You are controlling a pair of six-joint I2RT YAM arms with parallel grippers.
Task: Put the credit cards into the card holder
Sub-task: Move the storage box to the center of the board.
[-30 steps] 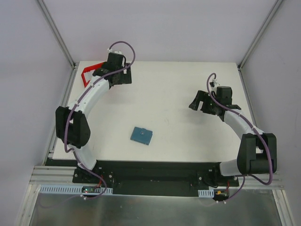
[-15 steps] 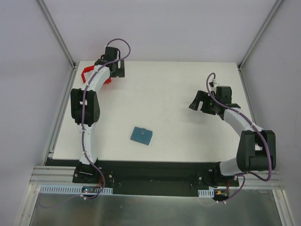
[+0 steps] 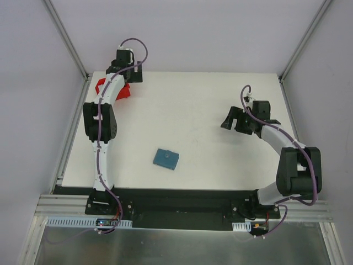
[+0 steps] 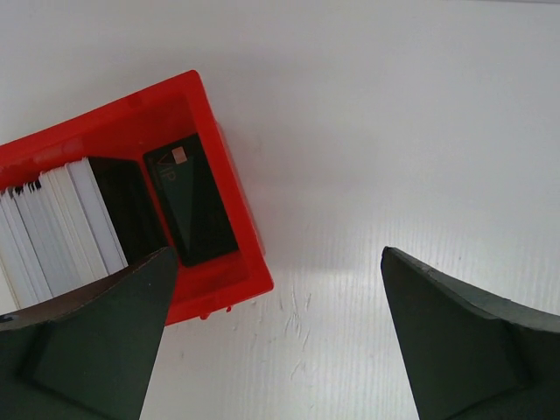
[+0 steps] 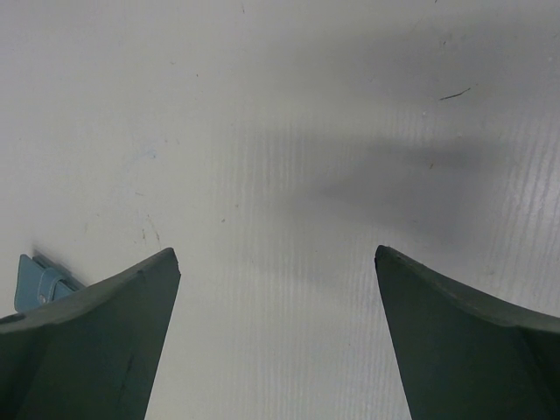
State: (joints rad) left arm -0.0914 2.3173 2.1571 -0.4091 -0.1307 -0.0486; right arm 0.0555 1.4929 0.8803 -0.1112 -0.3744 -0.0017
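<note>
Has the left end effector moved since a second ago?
Yes. The left end effector shifted left and away, toward the table's far edge, nearer the red bin.

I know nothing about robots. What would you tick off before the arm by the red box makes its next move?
1. Left gripper open and empty: ok.
2. Credit cards in view, standing in the red bin: ok.
3. Left gripper centred over the cards: not ok; the bin sits off to one side of its opening.
4. Card holder opened to take a card: not ok; it looks folded shut.
5. Right gripper open and empty, free to help: ok.
6. Which card is easiest to pull out: cannot tell.
</note>
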